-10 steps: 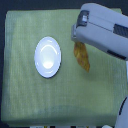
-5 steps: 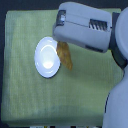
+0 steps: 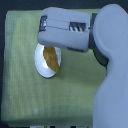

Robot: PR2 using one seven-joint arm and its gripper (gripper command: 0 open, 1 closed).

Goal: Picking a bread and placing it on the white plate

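The white plate [image 3: 39,63] lies on the green cloth, left of centre in the exterior view. Its upper edge is covered by my grey gripper [image 3: 50,44]. The golden-brown bread [image 3: 50,59] stretches over the plate's middle, and its upper end runs up under the gripper. The fingers are hidden beneath the gripper's body and appear shut on the bread's top end. I cannot tell whether the bread rests on the plate or hangs just above it.
A yellow-green cloth [image 3: 25,95] covers the table, with dark edges along the exterior view's left and bottom. My bulky grey arm [image 3: 112,75] fills the exterior view's right side, from the top down to the bottom.
The gripper has carried the bread towards the exterior view's left, from beside the plate to over its middle. The arm now covers more of the exterior view's right.
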